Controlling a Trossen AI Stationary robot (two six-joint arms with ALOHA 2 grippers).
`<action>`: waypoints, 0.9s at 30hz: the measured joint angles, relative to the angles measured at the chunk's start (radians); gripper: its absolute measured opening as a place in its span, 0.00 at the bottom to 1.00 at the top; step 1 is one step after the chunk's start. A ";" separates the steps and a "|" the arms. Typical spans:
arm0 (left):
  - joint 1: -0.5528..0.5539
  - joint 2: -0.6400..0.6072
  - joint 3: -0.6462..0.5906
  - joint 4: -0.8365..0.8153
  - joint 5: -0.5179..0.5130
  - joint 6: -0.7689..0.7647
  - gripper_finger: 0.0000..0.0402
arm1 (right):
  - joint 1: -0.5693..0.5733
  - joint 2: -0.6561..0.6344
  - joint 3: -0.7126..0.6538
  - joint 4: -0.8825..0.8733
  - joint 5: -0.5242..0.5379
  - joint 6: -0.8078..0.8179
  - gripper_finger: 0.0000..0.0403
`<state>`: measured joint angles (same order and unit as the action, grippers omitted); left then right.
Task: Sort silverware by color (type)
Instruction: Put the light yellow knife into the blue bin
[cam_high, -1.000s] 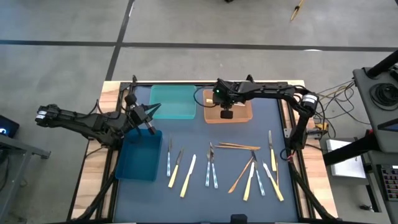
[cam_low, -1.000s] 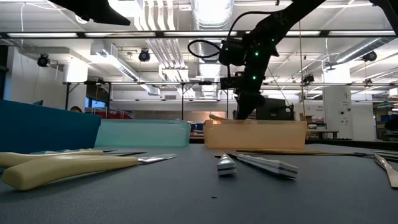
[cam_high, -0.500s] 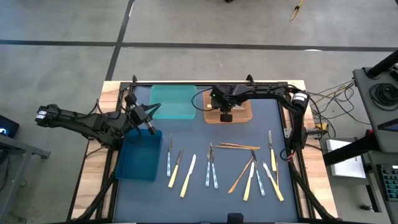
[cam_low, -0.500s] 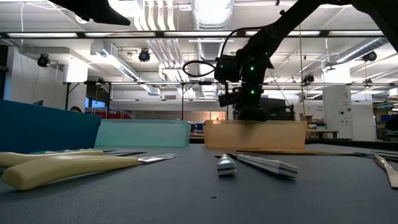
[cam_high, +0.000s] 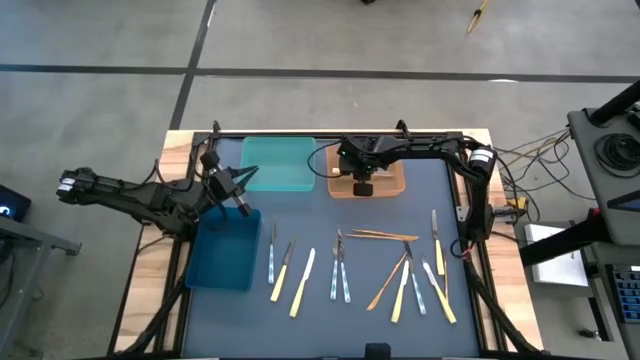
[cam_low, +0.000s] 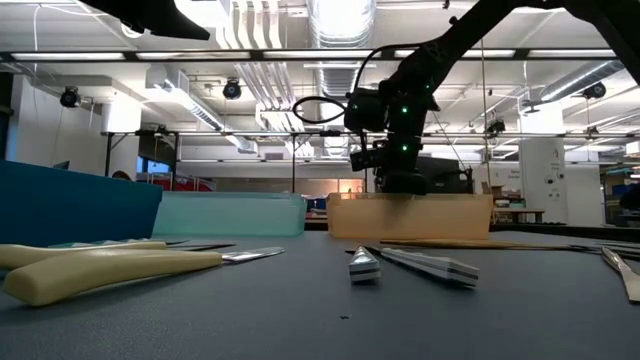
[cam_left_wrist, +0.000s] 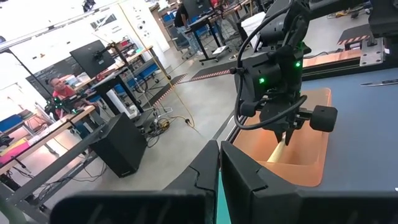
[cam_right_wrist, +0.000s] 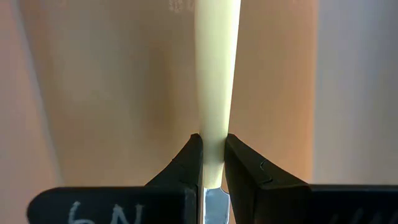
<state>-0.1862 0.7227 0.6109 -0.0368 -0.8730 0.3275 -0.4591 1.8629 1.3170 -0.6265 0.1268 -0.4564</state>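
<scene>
My right gripper (cam_high: 365, 184) is inside the orange-tan bin (cam_high: 392, 188) at the table's far side, shut on a pale yellow knife (cam_left_wrist: 278, 148). The knife's handle (cam_right_wrist: 216, 74) points down over the bin's floor. My left gripper (cam_high: 243, 207) is shut and empty above the near left part of the teal bin. Several knives, forks and spoons in pale yellow, silvery grey and orange-tan lie flat on the dark mat (cam_high: 340, 268), with more toward the right (cam_high: 410, 272). My right gripper pinches the knife between its two fingers (cam_right_wrist: 241, 163), on the pale yellow handle (cam_right_wrist: 212, 148) where it meets the silvery blade (cam_right_wrist: 210, 200). The fingers come from above and lie along the knife. The handle sticks out below the fingertips into the bin; whether its end touches the floor I cannot tell.
A teal bin (cam_high: 280, 165) stands between the blue bin and the orange-tan bin along the far side. In the low view a pale yellow knife (cam_low: 110, 268) and grey pieces (cam_low: 420, 263) lie near the front. People and desks show in the room beyond the table.
My right gripper has gone down into the orange-tan bin with the pale yellow knife and has turned from slanting to upright. It has kept still for the last half second.
</scene>
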 joint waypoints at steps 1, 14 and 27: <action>0.000 0.000 0.000 0.000 0.000 0.000 0.00 | 0.000 0.000 0.000 0.000 0.000 0.000 0.08; 0.000 0.000 0.000 0.000 0.000 -0.003 0.00 | 0.000 0.000 0.000 0.003 -0.003 0.001 0.19; 0.000 0.000 0.000 -0.001 0.000 -0.045 0.00 | 0.002 -0.026 0.044 -0.033 0.007 0.045 0.21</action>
<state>-0.1864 0.7223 0.6109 -0.0379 -0.8727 0.2821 -0.4568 1.8371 1.3615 -0.6590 0.1337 -0.4117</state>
